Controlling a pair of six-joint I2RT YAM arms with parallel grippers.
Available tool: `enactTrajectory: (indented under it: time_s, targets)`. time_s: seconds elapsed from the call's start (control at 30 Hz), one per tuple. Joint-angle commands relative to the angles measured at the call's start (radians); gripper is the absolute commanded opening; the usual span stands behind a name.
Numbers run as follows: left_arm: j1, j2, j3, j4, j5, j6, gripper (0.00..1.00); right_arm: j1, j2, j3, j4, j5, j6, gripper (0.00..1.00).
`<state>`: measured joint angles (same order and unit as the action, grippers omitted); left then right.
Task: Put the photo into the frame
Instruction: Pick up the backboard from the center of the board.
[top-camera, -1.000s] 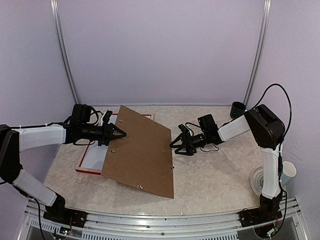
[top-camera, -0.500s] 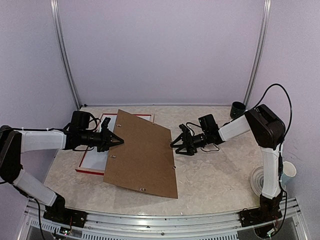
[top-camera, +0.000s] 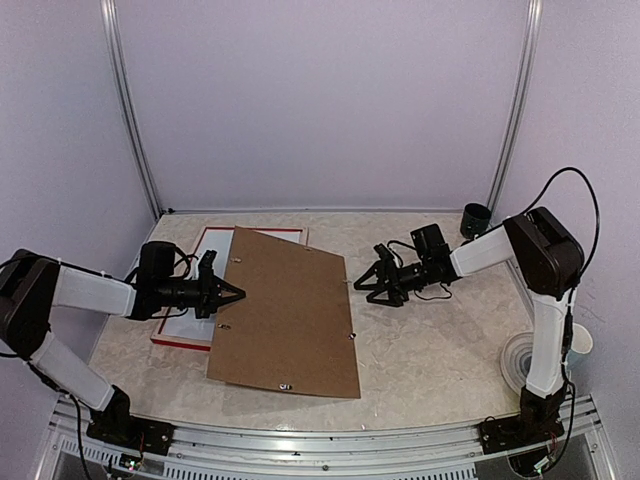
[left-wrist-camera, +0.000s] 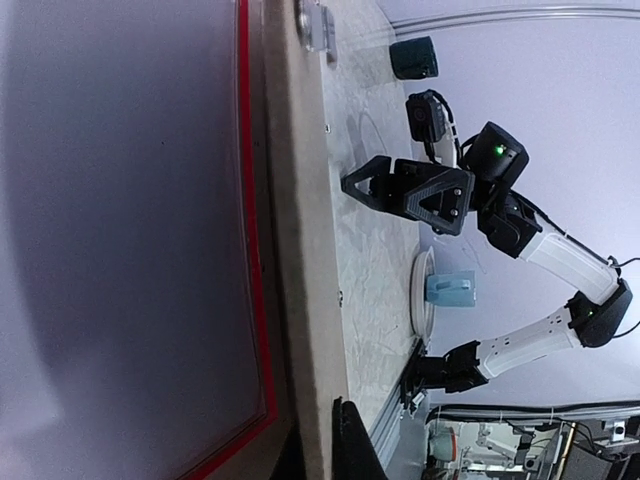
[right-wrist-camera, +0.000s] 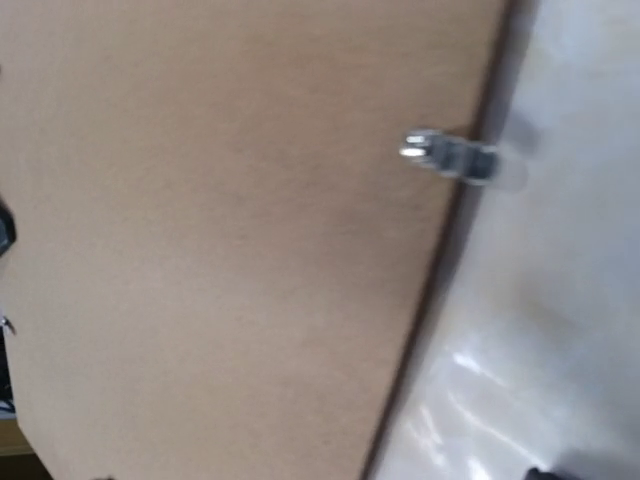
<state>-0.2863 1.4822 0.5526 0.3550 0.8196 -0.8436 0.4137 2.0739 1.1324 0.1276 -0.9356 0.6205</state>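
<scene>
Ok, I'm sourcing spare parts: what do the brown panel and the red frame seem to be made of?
The panel looks like hardboard or fibreboard: thin, matte, an even brown with no grain. A small shiny clip at its edge looks like metal. The frame is a smooth bright red, so painted wood or plastic; the look leaves that open.
</scene>
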Motion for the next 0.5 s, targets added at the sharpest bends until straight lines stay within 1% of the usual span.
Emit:
enactTrajectory:
  time_s: [0.0,0.2,0.47]
  targets:
    - [0.009,-0.019,-0.03,0.173,-0.005,-0.019,0.0,-0.03,-0.007,-0.027,-0.098,0.089,-0.027,0.89]
    - [0.007,-0.023,-0.086,0.343,0.001,-0.111,0.0,-0.044,-0.037,-0.004,-0.172,0.154,-0.08,0.89]
    - [0.002,-0.004,-0.108,0.478,0.001,-0.18,0.0,-0.047,-0.082,-0.007,-0.214,0.166,-0.112,0.89]
